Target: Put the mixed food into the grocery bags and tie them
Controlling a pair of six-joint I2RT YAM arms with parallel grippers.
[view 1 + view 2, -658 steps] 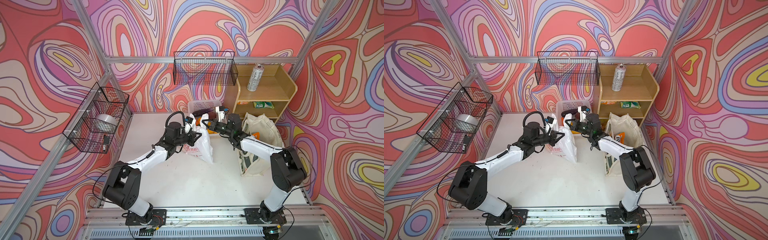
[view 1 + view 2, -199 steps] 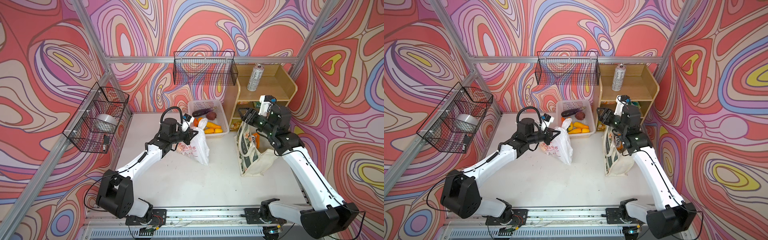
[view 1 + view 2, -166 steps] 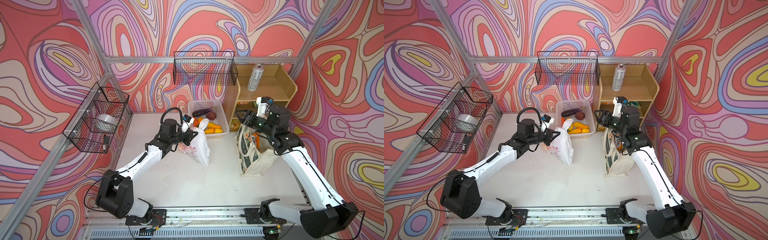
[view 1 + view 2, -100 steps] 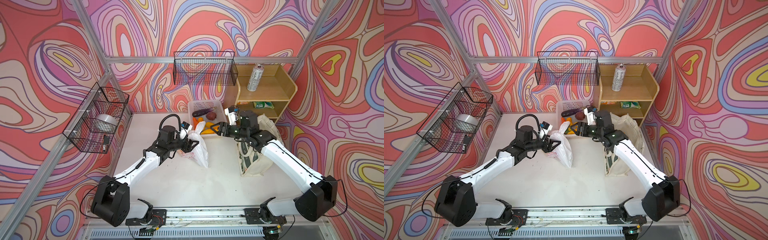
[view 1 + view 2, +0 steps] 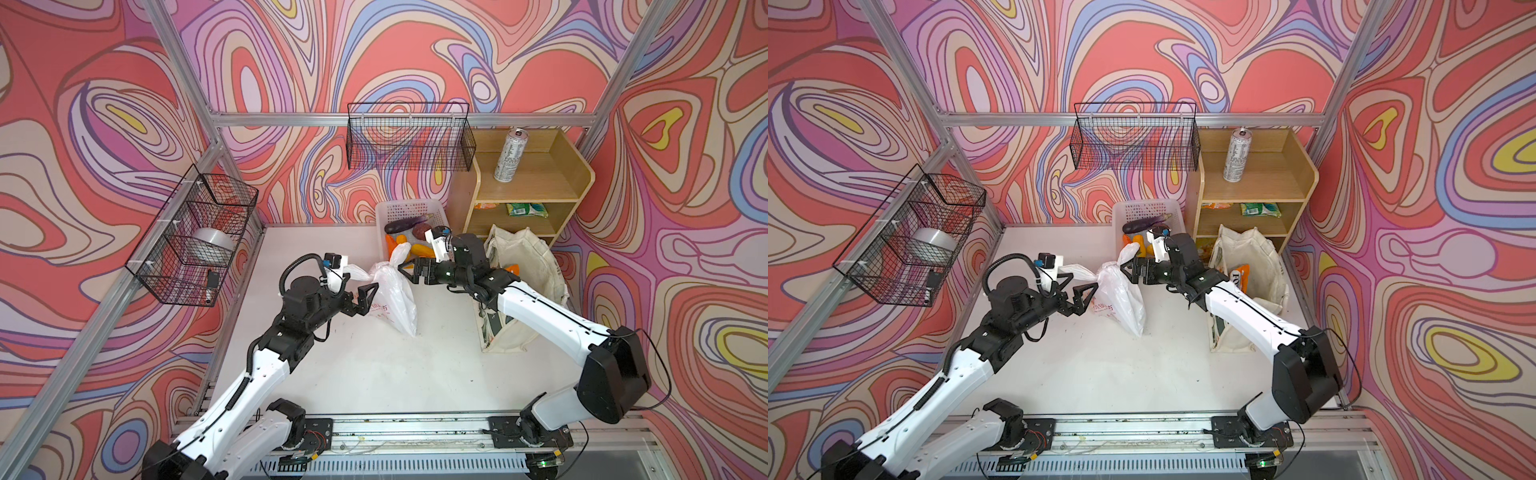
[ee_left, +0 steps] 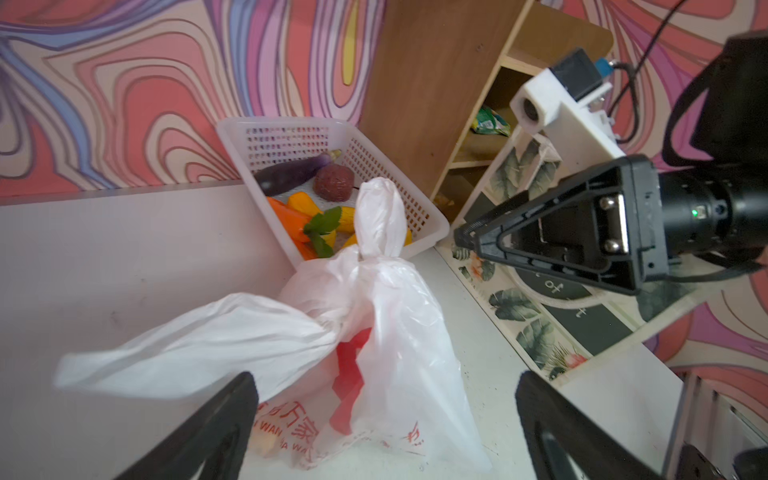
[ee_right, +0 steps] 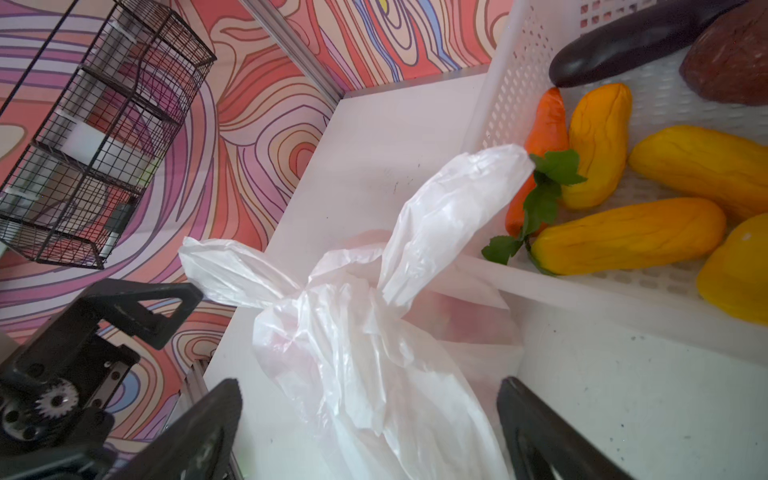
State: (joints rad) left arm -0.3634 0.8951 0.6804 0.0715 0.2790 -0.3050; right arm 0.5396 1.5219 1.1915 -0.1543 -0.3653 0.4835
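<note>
Top views: left pincer (image 5: pixel 370 298), right pincer (image 5: pixel 405 274) wide apart (nothing clamped) beside tied plastic bag (image 5: pixel 395 293).

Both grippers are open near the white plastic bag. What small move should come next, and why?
Probably ease the right gripper forward onto the upright handle and close. It and the left gripper stand open, holding nothing, while the two handles of the plastic bag stick out from a loose-looking twist, so the tie seems unfinished.

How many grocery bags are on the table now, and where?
2. The white plastic bag stands mid-table between the left gripper and right gripper, both open, its handles knotted. The canvas tote stands by the wooden shelf. No others show.
</note>
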